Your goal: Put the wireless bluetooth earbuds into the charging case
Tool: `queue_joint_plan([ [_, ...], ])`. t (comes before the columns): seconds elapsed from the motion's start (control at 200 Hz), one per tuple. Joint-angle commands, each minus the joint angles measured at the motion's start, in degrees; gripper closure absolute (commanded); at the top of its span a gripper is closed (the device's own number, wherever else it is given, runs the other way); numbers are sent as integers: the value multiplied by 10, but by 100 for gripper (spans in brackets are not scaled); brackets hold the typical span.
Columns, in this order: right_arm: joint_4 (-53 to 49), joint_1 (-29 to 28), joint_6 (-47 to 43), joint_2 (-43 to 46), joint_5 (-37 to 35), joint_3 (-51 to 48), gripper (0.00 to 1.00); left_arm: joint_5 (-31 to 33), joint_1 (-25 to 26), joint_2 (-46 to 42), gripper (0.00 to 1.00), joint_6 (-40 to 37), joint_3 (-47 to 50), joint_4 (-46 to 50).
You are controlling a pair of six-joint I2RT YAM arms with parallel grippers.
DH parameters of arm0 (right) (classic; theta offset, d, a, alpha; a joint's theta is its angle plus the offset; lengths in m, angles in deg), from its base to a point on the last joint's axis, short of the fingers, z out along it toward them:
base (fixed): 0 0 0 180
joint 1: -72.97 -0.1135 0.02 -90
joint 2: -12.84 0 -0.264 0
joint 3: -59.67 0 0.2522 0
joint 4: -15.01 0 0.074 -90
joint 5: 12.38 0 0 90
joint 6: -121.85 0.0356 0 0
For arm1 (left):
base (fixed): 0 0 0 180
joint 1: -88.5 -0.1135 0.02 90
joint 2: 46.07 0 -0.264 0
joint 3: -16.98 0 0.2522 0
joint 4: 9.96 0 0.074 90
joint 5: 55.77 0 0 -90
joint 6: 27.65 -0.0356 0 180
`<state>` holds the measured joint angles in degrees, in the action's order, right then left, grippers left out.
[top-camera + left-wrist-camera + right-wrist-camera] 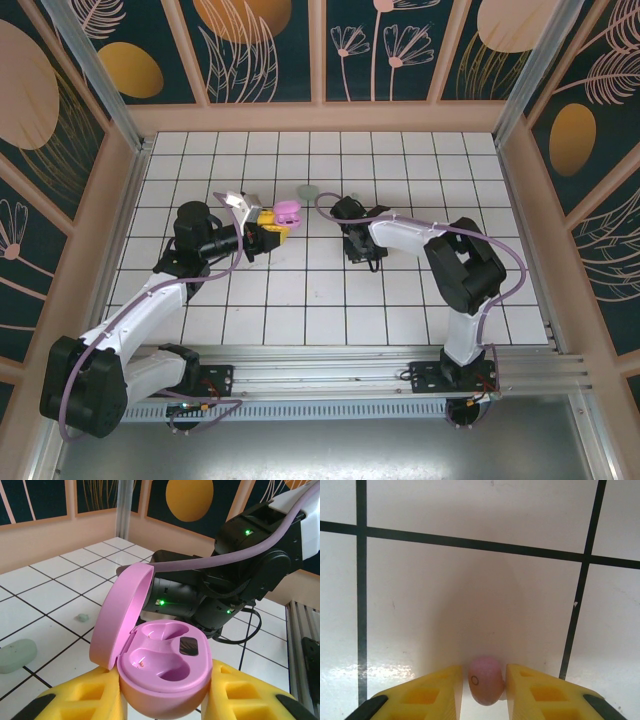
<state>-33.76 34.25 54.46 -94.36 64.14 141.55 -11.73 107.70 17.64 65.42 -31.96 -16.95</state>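
Two yellow-padded grippers were seen over the white tiled table (400, 300), the left clenched on something pink, the right still closing around another pink thing. The left gripper (268, 233), at the middle left of the top view, was closed on the pink charging case (288, 211). In the left wrist view the case was held at the bottom of the frame between that gripper's fingers (75, 702), which were pressed against both of its flanks. Its lid (120, 615) was swung up and leaned toward the left. Two rounded hollows were exposed in the base, and a small dark patch was seen beside the right-hand hollow. Behind the case, in the upper right of that frame, the black and white right arm (240, 575) was seen with green lights lit on it. A mint case (15, 655) lay flat on the tiles at the left edge. A tiny mint earbud (81, 617) lay on a tile above it in the frame, apart from it.

The right gripper (360, 250) was pointed down at the tiles near the centre of the top view, to the right of the pink charging case and apart from it. In the right wrist view a pink earbud (485, 680) was between the closing fingers at the bottom centre of the frame, with a yellow pad (427, 697) close against each side. A small ring mark was visible on its left face. Whether the pink earbud rested on the tile or was lifted clear of it could not be told.
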Motion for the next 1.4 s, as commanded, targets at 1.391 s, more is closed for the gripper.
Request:
queue_joint_plan([
  [1.391,70,30,-121,300,270,28,86,-35,3,68,85,-16,-53,-31],
])
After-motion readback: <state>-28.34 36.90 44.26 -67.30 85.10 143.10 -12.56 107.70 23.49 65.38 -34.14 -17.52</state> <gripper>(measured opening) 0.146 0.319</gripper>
